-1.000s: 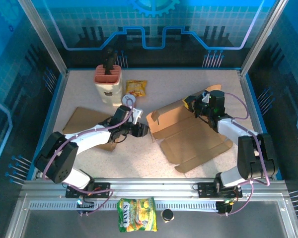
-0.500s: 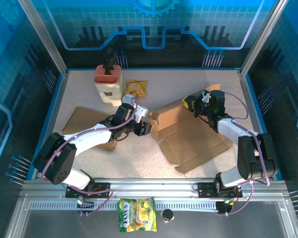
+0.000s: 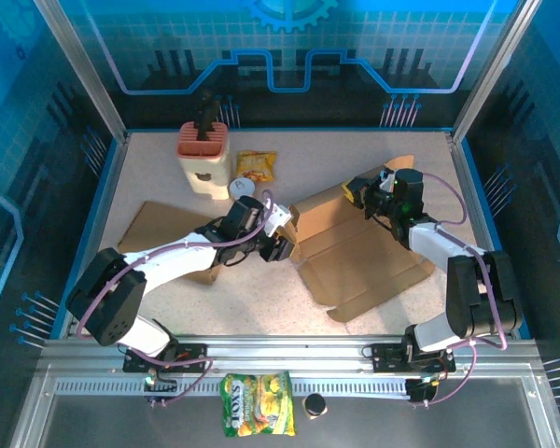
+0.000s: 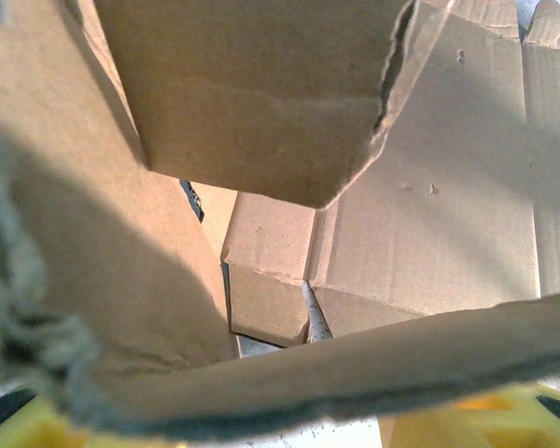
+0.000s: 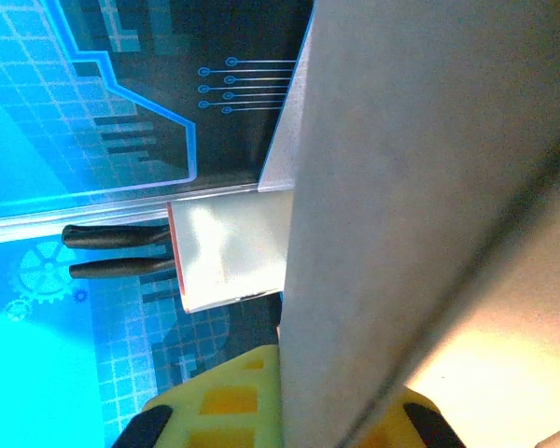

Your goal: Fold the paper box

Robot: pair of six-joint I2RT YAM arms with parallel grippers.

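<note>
Lying flat on the speckled counter (image 3: pixel 252 301), the brown paper box (image 3: pixel 364 266) is stiff card with creased flaps. The right hand (image 3: pixel 360 197) pinches its far flap. The left hand (image 3: pixel 284 245) sits at its left edge; its grip cannot be told.

Box (image 3: pixel 359 257): brown cardboard, matt, fibrous at the torn edges. Table (image 3: pixel 159 177): speckled, matt, grainy. Rail (image 3: pixel 289 359): bare brushed metal, satin sheen. Snack bag (image 3: pixel 257 417): glossy plastic film, crinkled. Arm shell (image 3: pixel 173 257): smooth white plastic, slight gloss.
</note>
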